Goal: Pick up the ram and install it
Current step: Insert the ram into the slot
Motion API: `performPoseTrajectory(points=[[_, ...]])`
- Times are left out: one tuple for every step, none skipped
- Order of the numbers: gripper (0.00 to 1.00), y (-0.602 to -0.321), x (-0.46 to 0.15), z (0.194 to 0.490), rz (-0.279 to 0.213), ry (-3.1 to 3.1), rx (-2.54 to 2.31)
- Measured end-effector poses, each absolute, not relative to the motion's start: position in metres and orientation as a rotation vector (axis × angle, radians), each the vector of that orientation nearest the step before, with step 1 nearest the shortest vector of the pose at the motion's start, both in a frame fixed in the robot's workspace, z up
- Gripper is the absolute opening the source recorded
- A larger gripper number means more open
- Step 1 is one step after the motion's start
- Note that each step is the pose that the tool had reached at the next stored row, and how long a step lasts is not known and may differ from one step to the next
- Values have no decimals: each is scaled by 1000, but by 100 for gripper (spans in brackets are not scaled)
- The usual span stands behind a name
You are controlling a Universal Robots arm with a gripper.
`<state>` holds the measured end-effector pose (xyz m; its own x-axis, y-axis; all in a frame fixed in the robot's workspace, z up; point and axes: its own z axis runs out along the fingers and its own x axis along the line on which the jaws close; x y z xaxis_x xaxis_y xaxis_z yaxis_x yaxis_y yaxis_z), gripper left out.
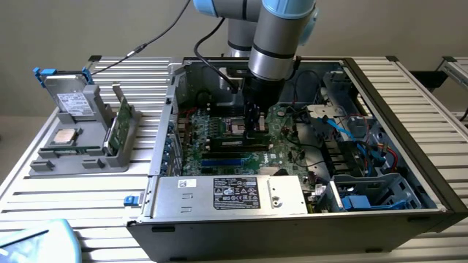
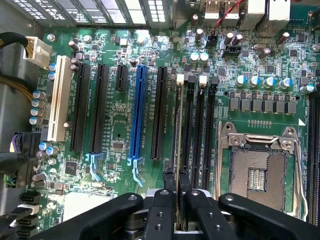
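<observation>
The ram (image 2: pixel 178 130) is pinched by the gripper (image 2: pixel 177 181) and is held straight under it. Its long side is lined up with the black slots (image 2: pixel 189 125) on the green board (image 2: pixel 120 125).

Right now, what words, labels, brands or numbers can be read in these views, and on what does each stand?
Nothing can be read as text.
Black label on the power supply: print too small.
White sticker beside it: blurred.
Drive label: blurred.
Motherboard markings: too small.
Ram: seen edge-on, no print visible.
</observation>
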<state>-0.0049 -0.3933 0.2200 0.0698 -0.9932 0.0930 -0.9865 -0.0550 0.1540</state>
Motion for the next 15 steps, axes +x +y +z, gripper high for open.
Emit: performPoseTrajectory(points=[[14, -393, -5, 220, -57, -2029, 2161], [14, -393, -5, 220, -58, -2029, 2160], [14, -393, -5, 220, -59, -2028, 2160], [14, -393, -5, 220, -60, -2027, 2159], [14, -393, -4, 220, -62, -2027, 2158], [14, -393, -4, 221, -64, -2026, 2157], [14, -393, -4, 221, -66, -2025, 2156], [14, -393, -4, 222, -69, -2023, 2155], [14, -393, -4, 223, -73, -2022, 2153], [14, -393, -3, 224, -76, -2020, 2152], [14, -393, -3, 224, -80, -2018, 2151], [14, -393, -3, 224, -83, -2016, 2149], [14, -393, -3, 224, -87, -2014, 2147], [14, -393, -3, 224, -90, -2012, 2145], [14, -393, -3, 224, -95, -2010, 2143]])
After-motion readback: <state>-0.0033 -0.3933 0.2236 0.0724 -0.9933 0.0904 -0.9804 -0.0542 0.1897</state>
